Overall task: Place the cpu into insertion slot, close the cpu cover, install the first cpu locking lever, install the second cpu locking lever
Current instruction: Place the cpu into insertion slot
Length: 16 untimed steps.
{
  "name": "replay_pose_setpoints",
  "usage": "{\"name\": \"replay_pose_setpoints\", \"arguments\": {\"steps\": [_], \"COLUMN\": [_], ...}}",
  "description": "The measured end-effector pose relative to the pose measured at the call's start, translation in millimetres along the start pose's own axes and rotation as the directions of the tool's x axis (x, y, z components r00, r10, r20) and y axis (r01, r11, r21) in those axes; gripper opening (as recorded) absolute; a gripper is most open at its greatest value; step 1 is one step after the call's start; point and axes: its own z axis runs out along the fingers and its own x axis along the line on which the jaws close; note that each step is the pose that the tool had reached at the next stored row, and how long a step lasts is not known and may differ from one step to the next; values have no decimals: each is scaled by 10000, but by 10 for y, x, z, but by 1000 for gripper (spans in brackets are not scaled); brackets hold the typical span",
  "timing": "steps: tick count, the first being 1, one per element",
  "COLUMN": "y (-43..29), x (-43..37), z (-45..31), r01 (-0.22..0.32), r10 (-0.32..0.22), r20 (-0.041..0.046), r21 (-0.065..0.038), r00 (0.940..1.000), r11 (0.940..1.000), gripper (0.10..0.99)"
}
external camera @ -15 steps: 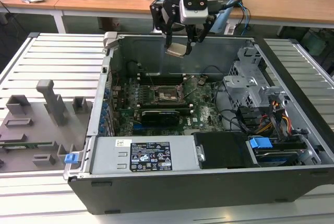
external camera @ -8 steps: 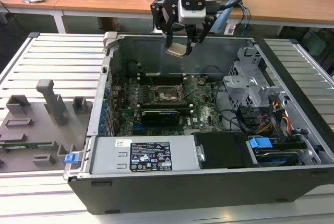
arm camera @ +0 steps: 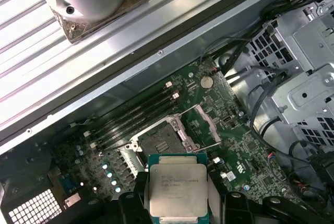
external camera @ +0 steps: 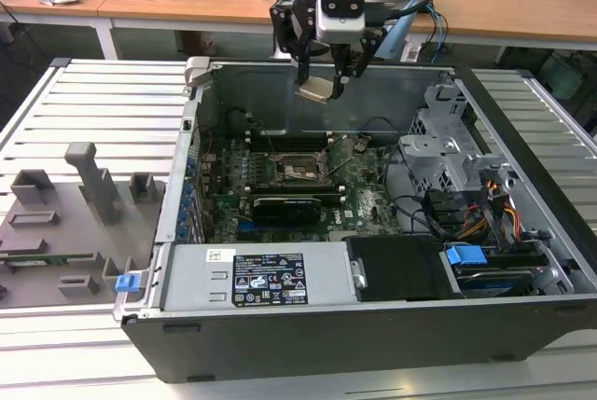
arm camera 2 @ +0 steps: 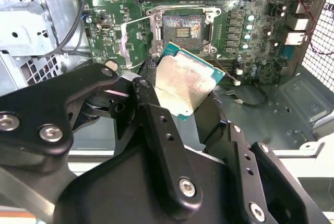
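Observation:
My gripper (external camera: 322, 74) hangs above the far wall of the open computer case (external camera: 373, 335), shut on the cpu (external camera: 315, 90). The cpu is a small flat square, held tilted, high over the motherboard. Its tan-gold underside (arm camera 2: 185, 85) shows in the second wrist view and its silver lid (arm camera: 177, 190) in the first wrist view, clamped between the black fingers (arm camera 2: 156, 125). The insertion slot (external camera: 303, 169) lies bare on the green board, with exposed contacts (arm camera 2: 182, 28). The cpu cover (arm camera 2: 136, 38) stands swung open beside the slot (arm camera: 159, 140).
A long black card (external camera: 284, 206) lies just in front of the slot. A power supply (external camera: 261, 279) fills the case's near side, and a metal drive cage (external camera: 448, 153) with cables stands at the exterior view's right. A grey fixture plate (external camera: 75, 223) lies outside on the left.

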Motion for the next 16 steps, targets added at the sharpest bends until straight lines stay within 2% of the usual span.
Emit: {"name": "replay_pose_setpoints", "arguments": {"steps": [16], "y": [0], "x": [0], "z": [1], "r01": [-891], "r10": [891], "r20": [79], "r21": [-22], "r00": [9960], "r11": [9960], "gripper": [537]}}
